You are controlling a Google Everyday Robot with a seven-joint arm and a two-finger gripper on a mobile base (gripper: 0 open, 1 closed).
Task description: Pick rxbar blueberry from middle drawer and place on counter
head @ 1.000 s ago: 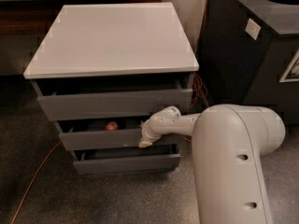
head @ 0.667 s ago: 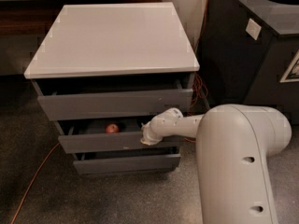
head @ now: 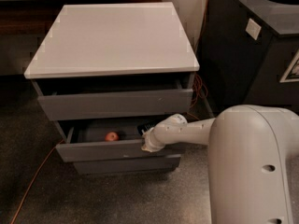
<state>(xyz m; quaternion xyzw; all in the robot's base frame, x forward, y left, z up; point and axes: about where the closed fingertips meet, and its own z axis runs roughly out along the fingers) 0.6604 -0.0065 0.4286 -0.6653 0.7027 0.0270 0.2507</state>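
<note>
Pulling level and straight is what the white arm (head: 252, 171) should do now, since the step in hand looks like opening the drawer wide enough to reach in. Above the claw and well behind it spreads the glossy white counter (head: 112, 36). The middle drawer (head: 107, 150) stands partly out, and the gripper (head: 149, 145) rests against its front lip towards the right end. Whether the claw is apart or closed cannot be told. Left of the claw, inside the drawer, lies 1 red apple (head: 111, 136). Just behind the claw, a small dark slab is likely the rxbar blueberry (head: 145, 126), partly hidden by the wrist. Against 0.7 s ago, the drawer front stands farther out and that slab now shows.
</note>
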